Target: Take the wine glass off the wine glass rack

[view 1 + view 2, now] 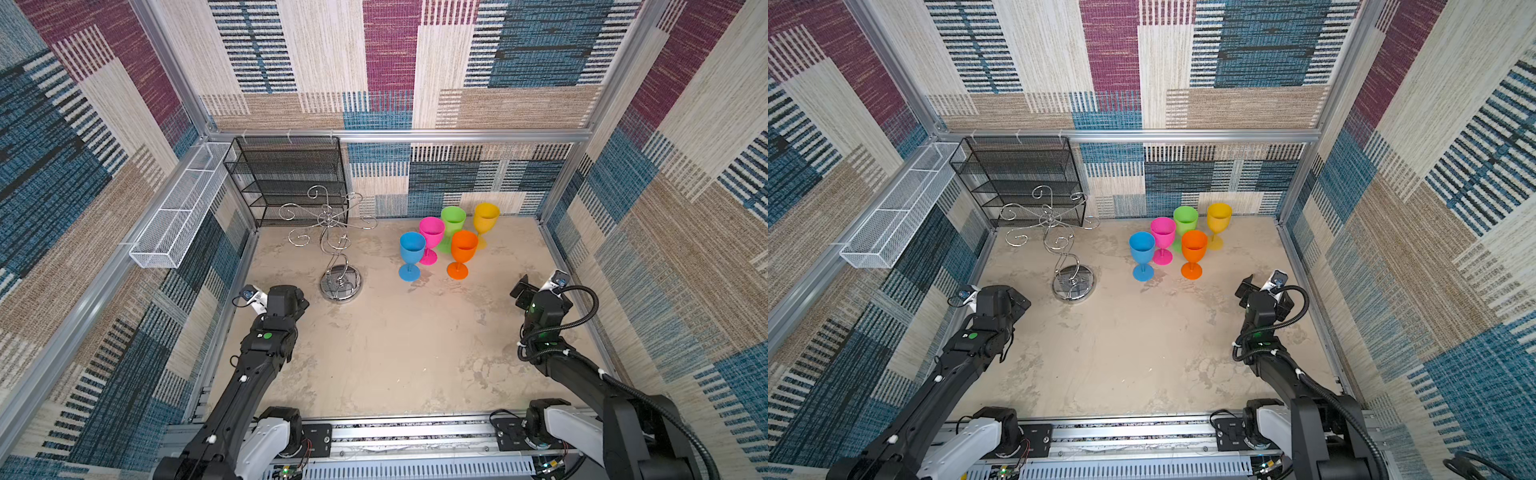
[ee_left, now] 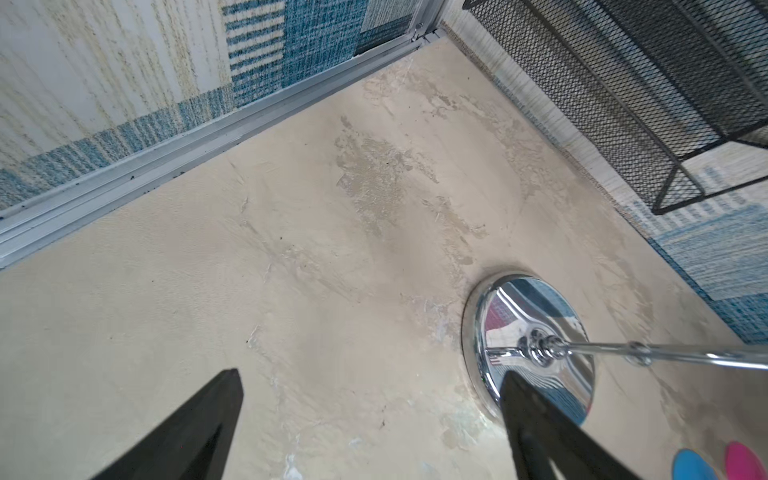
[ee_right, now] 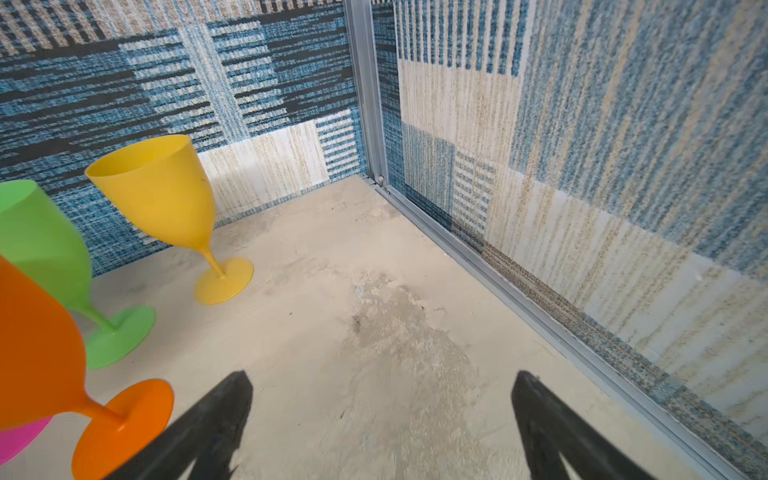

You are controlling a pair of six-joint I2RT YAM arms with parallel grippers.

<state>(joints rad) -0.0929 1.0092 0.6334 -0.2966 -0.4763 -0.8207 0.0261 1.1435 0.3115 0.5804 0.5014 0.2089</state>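
Left hand (image 2: 371,372) and right hand (image 3: 382,372) hover wide open and empty over the beige table (image 1: 395,353); the chrome wire wine glass rack (image 1: 341,286) holds nothing, five coloured plastic wine glasses (image 1: 464,245) standing upright apart from it. Job apparently not yet begun, any approach should steer clear of base and stems.

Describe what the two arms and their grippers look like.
Both the left arm and right arm are black with white shoulder housings and green status dots. A black corrugated hose loops along the right arm only. The left gripper and right gripper have tapered matte-black fingers.
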